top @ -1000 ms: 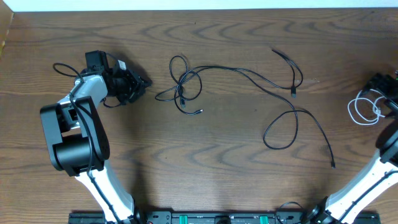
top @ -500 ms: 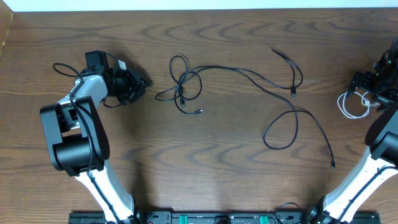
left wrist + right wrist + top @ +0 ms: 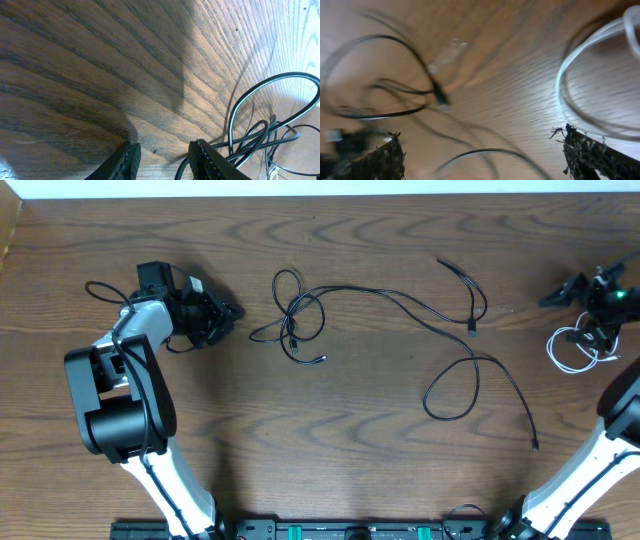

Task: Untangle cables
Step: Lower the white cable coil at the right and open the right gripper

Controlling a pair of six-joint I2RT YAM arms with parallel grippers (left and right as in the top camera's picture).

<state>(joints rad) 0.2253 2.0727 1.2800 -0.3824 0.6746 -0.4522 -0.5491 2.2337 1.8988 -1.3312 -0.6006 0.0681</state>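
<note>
A knot of black cables (image 3: 296, 320) lies left of centre, and one strand (image 3: 400, 298) runs right to a plug (image 3: 471, 330). Another black cable (image 3: 452, 395) loops at centre right. A coiled white cable (image 3: 572, 352) lies at the far right. My left gripper (image 3: 232, 313) rests just left of the knot. In the left wrist view it (image 3: 165, 160) stands partly open over bare wood, with black loops (image 3: 270, 117) beside its right finger (image 3: 210, 160). My right gripper (image 3: 572, 315) hovers wide open above the white cable (image 3: 570, 85). That wrist view is blurred, and black cable strands show between its fingers.
The wooden table's (image 3: 330, 440) far edge meets a white strip at the top. A thick black cord (image 3: 100, 288) from the left arm loops at the far left. Both arm bases stand along the front edge.
My right gripper has swung in from the right edge, left and towards the far side. The white cable has shifted slightly left. The left arm has not moved.
</note>
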